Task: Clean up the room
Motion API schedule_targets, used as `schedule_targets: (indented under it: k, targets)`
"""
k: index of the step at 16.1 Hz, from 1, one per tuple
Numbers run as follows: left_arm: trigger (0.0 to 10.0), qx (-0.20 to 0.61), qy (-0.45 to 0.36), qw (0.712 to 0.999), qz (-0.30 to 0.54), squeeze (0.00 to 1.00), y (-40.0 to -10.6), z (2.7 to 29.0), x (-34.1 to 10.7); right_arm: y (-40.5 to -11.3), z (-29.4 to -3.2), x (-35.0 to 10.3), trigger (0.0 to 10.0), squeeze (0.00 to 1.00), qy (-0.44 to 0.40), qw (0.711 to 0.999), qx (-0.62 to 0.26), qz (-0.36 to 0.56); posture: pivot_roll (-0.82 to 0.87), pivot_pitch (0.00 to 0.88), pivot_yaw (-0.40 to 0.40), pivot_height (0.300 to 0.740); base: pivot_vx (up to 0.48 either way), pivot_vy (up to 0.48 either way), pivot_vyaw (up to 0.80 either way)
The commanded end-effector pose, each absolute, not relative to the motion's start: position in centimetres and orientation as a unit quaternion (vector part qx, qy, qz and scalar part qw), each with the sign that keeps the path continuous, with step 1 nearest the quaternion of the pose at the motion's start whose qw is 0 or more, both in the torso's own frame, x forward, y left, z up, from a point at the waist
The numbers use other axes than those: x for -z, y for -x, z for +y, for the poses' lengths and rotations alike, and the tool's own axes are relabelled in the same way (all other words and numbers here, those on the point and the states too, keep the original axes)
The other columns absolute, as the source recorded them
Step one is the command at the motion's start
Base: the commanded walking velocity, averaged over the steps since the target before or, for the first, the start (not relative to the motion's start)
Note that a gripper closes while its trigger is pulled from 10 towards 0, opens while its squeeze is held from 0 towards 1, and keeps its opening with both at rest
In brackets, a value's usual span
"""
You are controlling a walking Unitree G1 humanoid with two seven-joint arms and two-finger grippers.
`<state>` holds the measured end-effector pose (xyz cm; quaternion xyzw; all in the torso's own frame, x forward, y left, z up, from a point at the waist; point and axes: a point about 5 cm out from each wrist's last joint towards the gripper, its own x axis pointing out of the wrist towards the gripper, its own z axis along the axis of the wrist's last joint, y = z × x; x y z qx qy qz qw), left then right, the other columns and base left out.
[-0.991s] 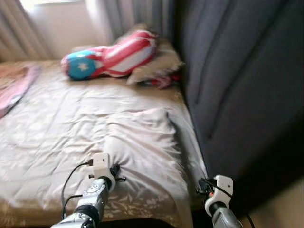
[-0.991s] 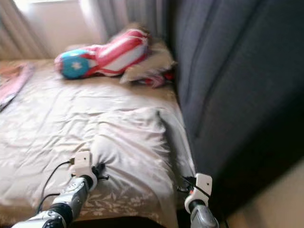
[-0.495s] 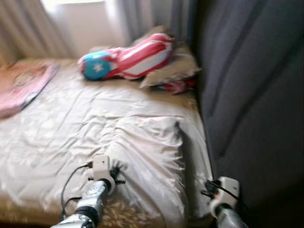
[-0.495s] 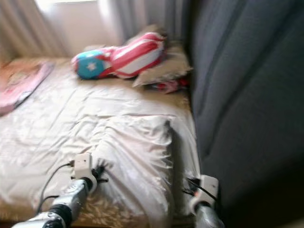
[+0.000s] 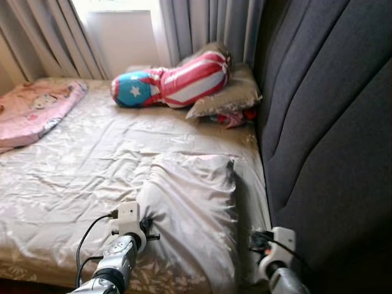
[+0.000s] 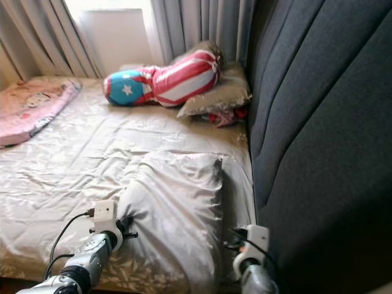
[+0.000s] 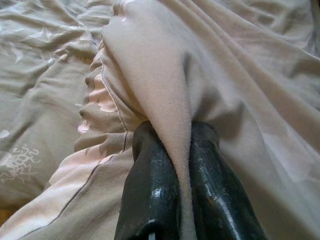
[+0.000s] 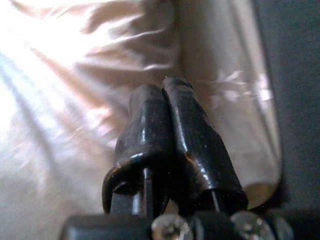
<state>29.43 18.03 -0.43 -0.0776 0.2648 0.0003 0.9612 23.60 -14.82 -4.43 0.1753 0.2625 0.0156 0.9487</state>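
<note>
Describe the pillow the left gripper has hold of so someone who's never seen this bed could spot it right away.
On the bed, a little way from the dark padded headboard, the beige pillow lies nearest the robot, with the left gripper shut on a fold of its cover. Unlike the red-and-white striped cushion by the curtains, it is plain and matches the sheet.

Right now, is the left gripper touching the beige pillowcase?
Touching. The left wrist view shows the left gripper with its jaws pinched shut on a fold of the beige pillowcase.

Home bedroom: bed (image 5: 73,165), pillows (image 5: 223,98), curtains (image 5: 208,27).
</note>
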Motion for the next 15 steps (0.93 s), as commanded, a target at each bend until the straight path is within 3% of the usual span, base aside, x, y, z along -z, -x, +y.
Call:
schedule_targets:
  k: [1, 4, 9, 15]
  targets:
    - [10.0, 0.012, 0.072, 0.968, 0.239, 0.00, -30.42, 17.89, -0.69, -23.54, -14.83, 4.54, 10.0, 0.00, -0.173, 0.947, -0.016, 0.269, -0.02, 0.000, 0.014, 0.740, 0.000, 0.000, 0.00]
    - [10.0, 0.009, 0.078, 0.967, 0.242, 0.00, -30.34, 17.92, -0.58, -23.63, -14.88, 4.45, 10.0, 0.00, -0.177, 0.948, -0.013, 0.265, -0.02, 0.000, 0.014, 0.740, 0.000, 0.000, 0.00]
    - [10.0, 0.012, 0.077, 0.966, 0.246, 0.00, -30.24, 17.79, -0.45, -23.61, -15.15, 4.48, 10.0, 0.00, -0.177, 0.947, -0.006, 0.267, -0.02, 0.000, 0.012, 0.740, 0.000, 0.463, 0.00]
    - [10.0, 0.013, 0.070, 0.966, 0.248, 0.00, -30.11, 17.87, -0.34, -23.94, -15.52, 4.26, 10.0, 0.00, -0.175, 0.949, 0.012, 0.262, -0.02, 0.000, 0.016, 0.740, 0.000, 0.000, 0.00]
